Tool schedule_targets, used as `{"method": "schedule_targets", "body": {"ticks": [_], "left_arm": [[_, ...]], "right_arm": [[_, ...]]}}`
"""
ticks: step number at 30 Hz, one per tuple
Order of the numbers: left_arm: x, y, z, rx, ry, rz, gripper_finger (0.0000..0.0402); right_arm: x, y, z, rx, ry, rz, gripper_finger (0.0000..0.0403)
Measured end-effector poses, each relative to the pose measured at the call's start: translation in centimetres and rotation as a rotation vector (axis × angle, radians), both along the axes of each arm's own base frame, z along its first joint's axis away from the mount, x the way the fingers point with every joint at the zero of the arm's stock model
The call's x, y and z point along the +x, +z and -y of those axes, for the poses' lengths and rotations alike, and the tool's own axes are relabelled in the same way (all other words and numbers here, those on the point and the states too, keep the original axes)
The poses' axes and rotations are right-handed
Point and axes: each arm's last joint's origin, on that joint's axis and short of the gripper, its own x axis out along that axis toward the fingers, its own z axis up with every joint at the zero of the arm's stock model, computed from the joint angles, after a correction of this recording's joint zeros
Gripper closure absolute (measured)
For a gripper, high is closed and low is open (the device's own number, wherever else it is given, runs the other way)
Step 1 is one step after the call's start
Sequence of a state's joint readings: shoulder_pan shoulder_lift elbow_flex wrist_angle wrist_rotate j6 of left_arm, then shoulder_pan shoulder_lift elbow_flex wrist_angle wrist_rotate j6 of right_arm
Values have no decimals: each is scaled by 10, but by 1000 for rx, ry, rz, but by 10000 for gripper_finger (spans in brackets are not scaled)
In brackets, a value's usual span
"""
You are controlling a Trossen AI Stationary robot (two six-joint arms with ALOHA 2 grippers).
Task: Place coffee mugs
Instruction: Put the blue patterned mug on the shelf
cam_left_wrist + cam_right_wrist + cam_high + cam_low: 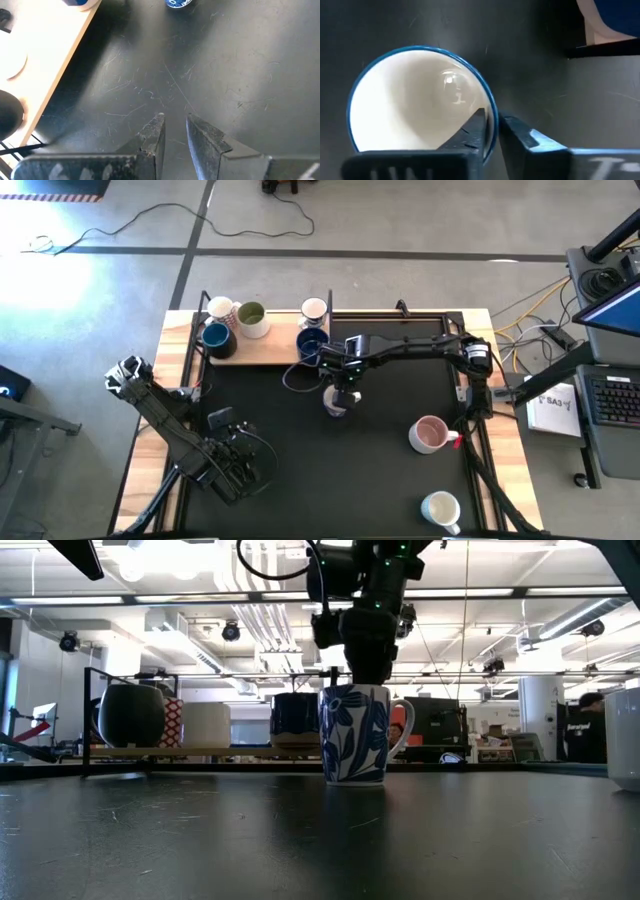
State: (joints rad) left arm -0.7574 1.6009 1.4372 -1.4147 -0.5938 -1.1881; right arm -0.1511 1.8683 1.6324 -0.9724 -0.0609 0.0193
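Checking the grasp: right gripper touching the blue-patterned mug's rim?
Touching. The right wrist view shows the right gripper with one finger inside and one outside the mug, clamped on its rim.

Open mat point(390, 470) between printed mug point(338, 402) and pink mug point(429, 434).

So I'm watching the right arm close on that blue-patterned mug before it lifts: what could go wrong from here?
1. The right gripper pinches only the thin rim of the blue-patterned mug, one finger inside, one outside; on a lift the mug could tilt or slip.
2. The wooden shelf already holds five mugs close together, the dark blue mug nearest, so setting this one down could knock a neighbour.
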Motion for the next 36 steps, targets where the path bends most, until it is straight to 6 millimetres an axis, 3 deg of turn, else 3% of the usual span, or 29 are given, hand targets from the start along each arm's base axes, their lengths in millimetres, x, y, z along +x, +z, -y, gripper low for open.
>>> {"method": "schedule_targets", "body": {"ticks": [3, 11, 28, 36], "left_arm": [[0, 0, 0, 0, 0, 0, 339], [0, 0, 0, 4, 0, -4, 339], [-2, 0, -2, 7, 24, -6, 339], [-5, 0, -5, 7, 114, 1, 339]], "right_arm": [[1, 0, -1, 24, 16, 12, 387], [1, 6, -3, 95, 42, 20, 389], [18, 104, 1, -27, 172, 336, 390], [19, 121, 19, -82, 167, 428, 390]]}}
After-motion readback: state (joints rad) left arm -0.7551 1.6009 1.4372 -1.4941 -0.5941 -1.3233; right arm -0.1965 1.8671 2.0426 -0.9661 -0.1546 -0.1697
